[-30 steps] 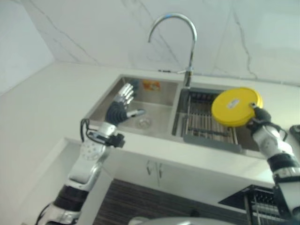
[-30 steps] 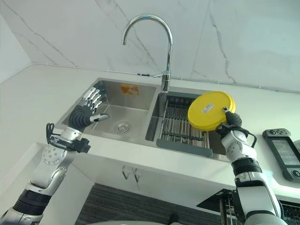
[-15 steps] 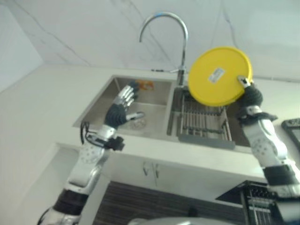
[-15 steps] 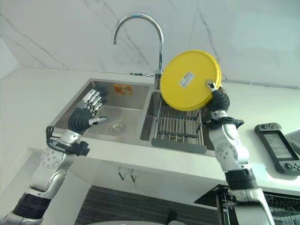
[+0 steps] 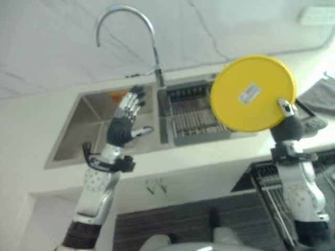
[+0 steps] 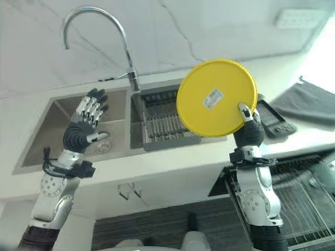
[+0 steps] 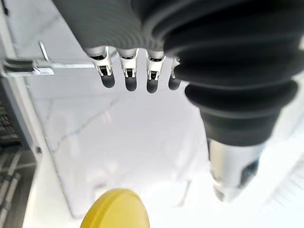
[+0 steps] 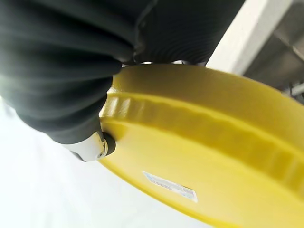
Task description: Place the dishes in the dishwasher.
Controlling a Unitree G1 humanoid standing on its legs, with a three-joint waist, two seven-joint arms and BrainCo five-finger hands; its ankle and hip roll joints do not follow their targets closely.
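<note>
A round yellow plate (image 6: 216, 97) with a white sticker on its underside is held upright in the air above the counter's right part. My right hand (image 6: 250, 130) pinches its lower right rim, thumb on the face; the plate's rim (image 8: 199, 142) runs past that thumb in the right wrist view. The dishwasher's wire rack (image 6: 309, 188) shows pulled out at the lower right, below the counter edge. My left hand (image 6: 84, 128) is raised over the left sink basin (image 6: 49, 130), fingers straight and empty. The plate (image 7: 114, 209) also appears far off in the left wrist view.
A curved chrome faucet (image 6: 99, 36) stands behind the double sink. The right basin holds a dark drying rack (image 6: 165, 123). A black handheld device (image 6: 272, 117) and a grey cloth (image 6: 309, 104) lie on the counter at the right. White cabinet doors (image 6: 136, 191) lie below.
The whole view has swung right, so the camera moved. My right hand has carried the yellow plate away from the faucet toward the counter's right side. The left hand keeps its pose.
</note>
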